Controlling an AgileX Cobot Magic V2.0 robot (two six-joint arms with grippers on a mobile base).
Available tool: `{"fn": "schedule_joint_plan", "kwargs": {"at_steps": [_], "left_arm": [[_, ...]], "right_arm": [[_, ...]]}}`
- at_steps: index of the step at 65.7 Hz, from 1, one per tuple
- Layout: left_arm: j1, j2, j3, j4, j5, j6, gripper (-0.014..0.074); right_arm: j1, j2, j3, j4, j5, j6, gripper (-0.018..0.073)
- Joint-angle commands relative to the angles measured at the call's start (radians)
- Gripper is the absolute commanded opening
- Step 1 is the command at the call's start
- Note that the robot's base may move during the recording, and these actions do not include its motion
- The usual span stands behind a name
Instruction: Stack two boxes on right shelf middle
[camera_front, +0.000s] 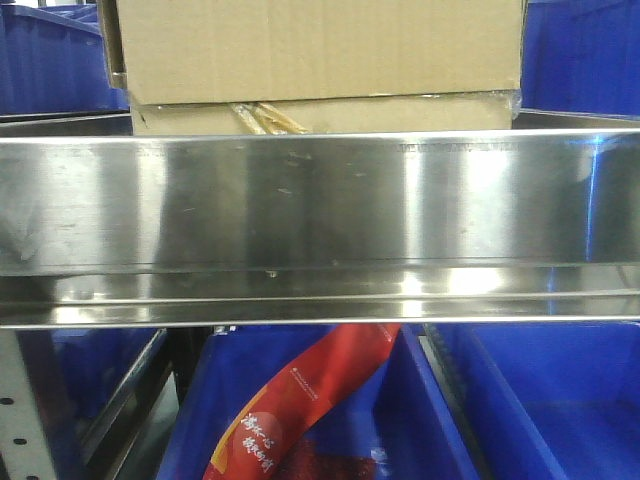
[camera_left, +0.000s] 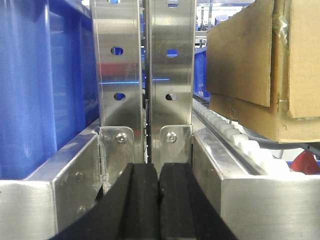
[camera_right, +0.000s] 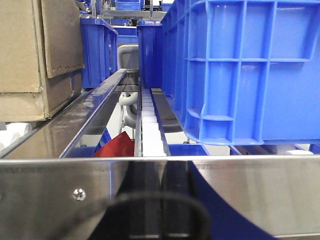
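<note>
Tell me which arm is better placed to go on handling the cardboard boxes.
Neither clearly. Both pincers, left and right, look shut and empty at the shelf rail. The stacked cardboard boxes sit between them, right of the left wrist, left of the right; a blue bin flanks the right.

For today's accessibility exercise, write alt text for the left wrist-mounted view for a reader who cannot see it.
The left gripper, its black fingers pressed together with nothing between them, faces two upright perforated steel posts of a shelf. Right of them, two stacked cardboard boxes sit on white rollers; a blue bin fills the left.
</note>
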Motion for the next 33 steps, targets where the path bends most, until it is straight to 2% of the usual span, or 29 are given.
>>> {"fn": "schedule_joint_plan", "kwargs": {"at_steps": [1,33], "left_arm": [[0.005,-0.006,-0.002,0.0,-0.025,0.006,-0.0111],[0.005,-0.006,-0.002,0.0,-0.025,0.006,-0.0111]], "right_arm": [[0.0,-0.008,0.0,-0.011,-0.01,0.002,-0.0162],[0.0,-0.008,0.0,-0.011,-0.01,0.002,-0.0162]]}}
